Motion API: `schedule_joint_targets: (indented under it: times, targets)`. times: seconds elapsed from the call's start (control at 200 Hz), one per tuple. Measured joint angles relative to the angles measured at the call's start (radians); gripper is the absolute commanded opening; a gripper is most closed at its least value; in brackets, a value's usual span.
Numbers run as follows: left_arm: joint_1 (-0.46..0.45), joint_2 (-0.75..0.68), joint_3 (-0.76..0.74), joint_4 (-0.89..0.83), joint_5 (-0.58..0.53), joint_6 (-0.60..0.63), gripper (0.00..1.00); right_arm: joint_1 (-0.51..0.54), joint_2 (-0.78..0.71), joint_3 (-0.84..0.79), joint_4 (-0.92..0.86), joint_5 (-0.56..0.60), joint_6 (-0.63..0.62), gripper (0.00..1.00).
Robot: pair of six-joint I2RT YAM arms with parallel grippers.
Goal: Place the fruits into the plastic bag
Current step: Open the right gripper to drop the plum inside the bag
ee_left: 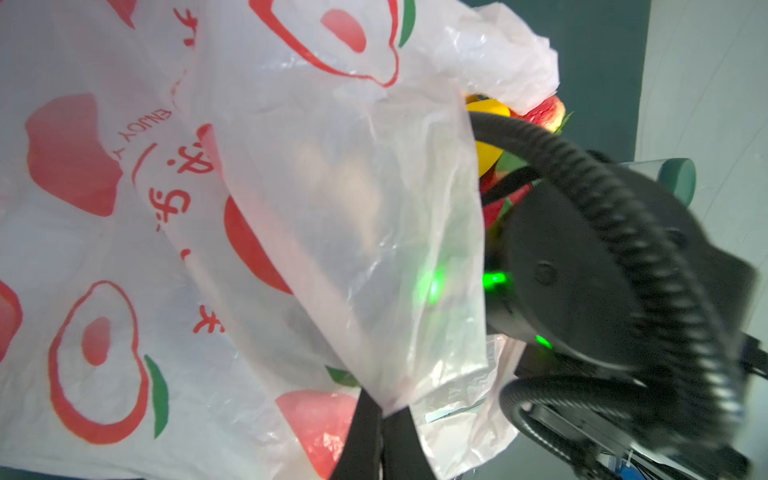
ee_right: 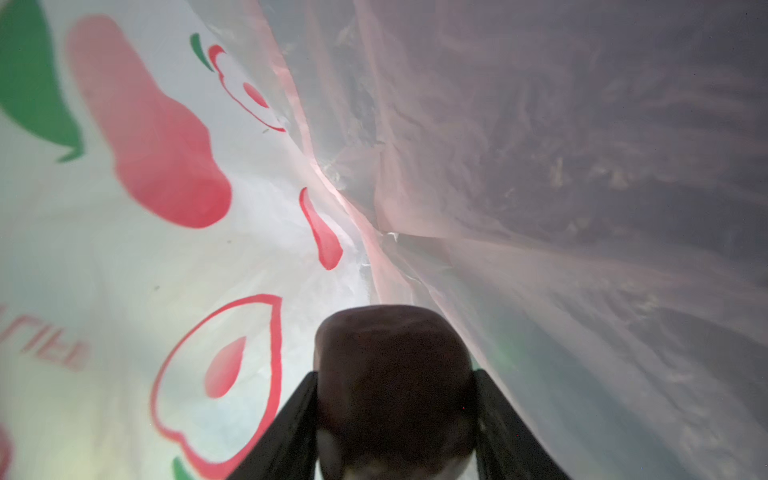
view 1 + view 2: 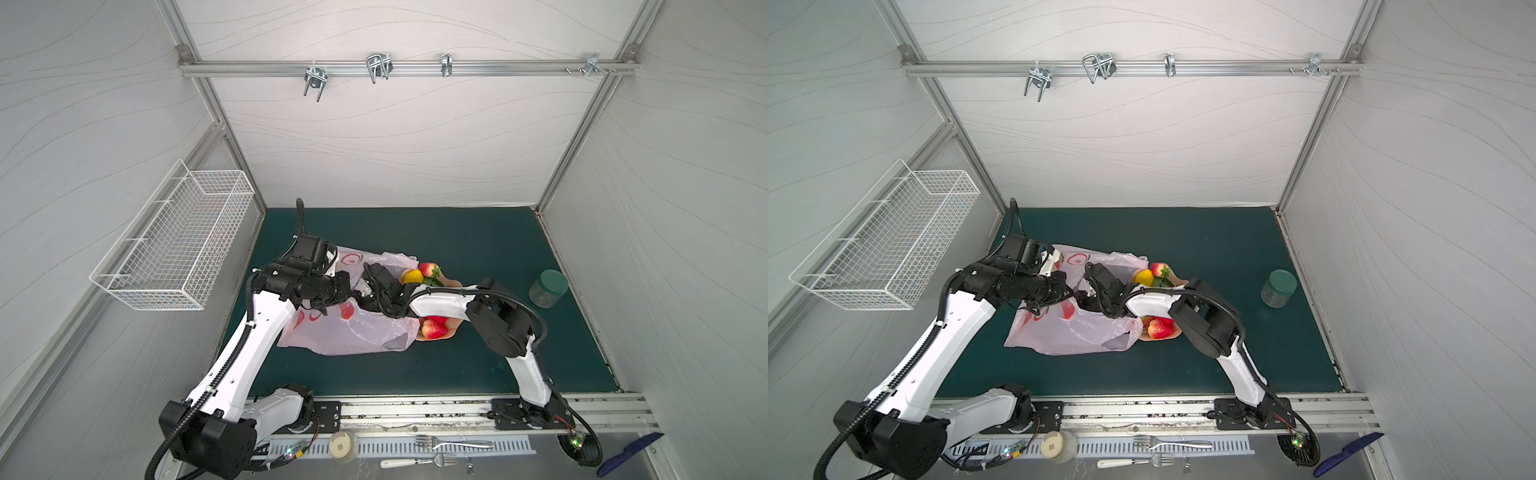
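We have the right gripper (image 2: 395,373) clamped on the dark purple fruit (image 2: 395,399), inside the plastic bag (image 3: 345,332). In a top view, the bag's depth lies lower left of it. Our left gripper (image 1: 384,415) pinches the bag's edge.

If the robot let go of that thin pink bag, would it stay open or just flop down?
Probably flop: the plastic bag is thin, translucent and creased, draping limply from where the left gripper pinches its edge. It looks very light, so a push would likely crumple or slide it.
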Motion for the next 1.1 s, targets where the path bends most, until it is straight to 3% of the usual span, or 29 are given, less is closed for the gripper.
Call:
schedule_joint_targets:
  times: [0.22,0.365,0.55,0.74,1.1]
  targets:
    - [0.0,-0.019,-0.018,0.018,0.02,-0.001,0.0,0.005,0.066,0.042,0.008,-0.037,0.004,0.34]
    - [0.0,-0.026,-0.042,0.023,0.021,-0.004,0.0,0.006,0.075,0.054,0.004,-0.054,0.003,0.62]
    - [0.0,-0.027,-0.056,0.026,-0.004,-0.024,0.0,0.005,0.075,0.069,-0.027,-0.07,-0.035,0.79]
    - [0.0,-0.024,-0.056,0.026,-0.049,-0.045,0.0,0.005,0.053,0.074,-0.059,-0.077,-0.088,0.85]
    - [0.001,0.002,-0.056,0.025,-0.089,-0.061,0.0,-0.021,-0.129,-0.09,-0.064,-0.045,-0.133,0.88]
